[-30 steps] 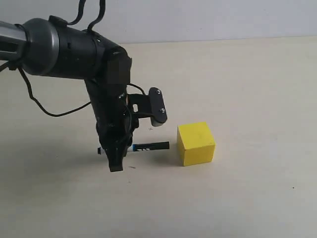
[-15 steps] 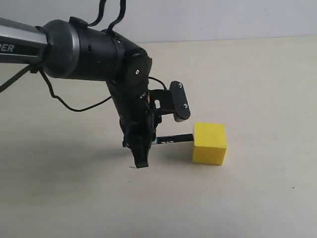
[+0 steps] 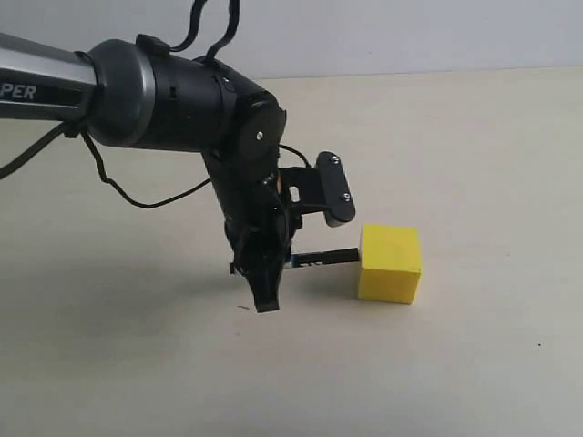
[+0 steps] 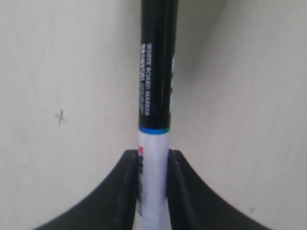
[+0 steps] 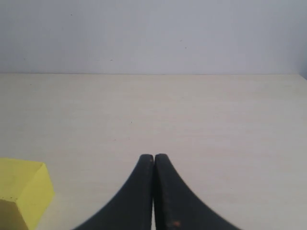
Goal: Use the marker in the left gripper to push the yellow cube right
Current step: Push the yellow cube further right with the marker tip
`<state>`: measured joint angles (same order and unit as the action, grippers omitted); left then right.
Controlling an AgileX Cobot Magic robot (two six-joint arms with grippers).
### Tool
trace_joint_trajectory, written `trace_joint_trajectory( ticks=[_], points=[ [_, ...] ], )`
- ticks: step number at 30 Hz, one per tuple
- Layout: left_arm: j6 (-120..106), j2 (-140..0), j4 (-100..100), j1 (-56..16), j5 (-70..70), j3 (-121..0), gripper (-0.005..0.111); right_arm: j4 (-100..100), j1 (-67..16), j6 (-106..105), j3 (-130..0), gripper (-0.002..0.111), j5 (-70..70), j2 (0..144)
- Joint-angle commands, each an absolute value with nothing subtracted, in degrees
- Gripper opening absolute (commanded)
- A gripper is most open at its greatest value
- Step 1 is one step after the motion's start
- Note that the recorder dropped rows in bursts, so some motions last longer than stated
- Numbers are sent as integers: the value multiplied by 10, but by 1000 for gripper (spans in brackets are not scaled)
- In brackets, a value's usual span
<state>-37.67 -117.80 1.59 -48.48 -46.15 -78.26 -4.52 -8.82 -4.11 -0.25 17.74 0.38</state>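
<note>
My left gripper (image 3: 264, 282) points down at the table, shut on the marker (image 3: 321, 259), which sticks out level toward the right. The marker's black cap end touches the left face of the yellow cube (image 3: 390, 264). In the left wrist view the white barrel of the marker (image 4: 154, 143) sits clamped in my left gripper (image 4: 153, 158), between the two black fingers (image 4: 127, 172), and its black cap runs out of frame. The cube does not show there. My right gripper (image 5: 154, 158) is shut with nothing in it, and a corner of the yellow cube (image 5: 21, 191) shows beside it.
The beige table (image 3: 474, 164) stretches around the cube on every side, with a pale wall (image 3: 383, 36) behind. Loose black cables (image 3: 109, 182) hang from the left arm. The wrist camera bracket (image 3: 330, 191) sits just above the marker.
The left arm has moved right with the marker. The cap met the cube's left face and the cube has slid to the right, only a little in the last half second.
</note>
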Motion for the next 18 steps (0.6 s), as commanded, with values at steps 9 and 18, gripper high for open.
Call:
trace_joint_trajectory(
  ticks=[9, 18],
  points=[
    [-363, -1179, 24, -488, -492, -801, 0, -44, -89, -43, 0, 0, 172, 0],
    [-357, -1204, 23, -511, -444, -797, 0, -44, -89, -43, 0, 0, 172, 0]
  ],
)
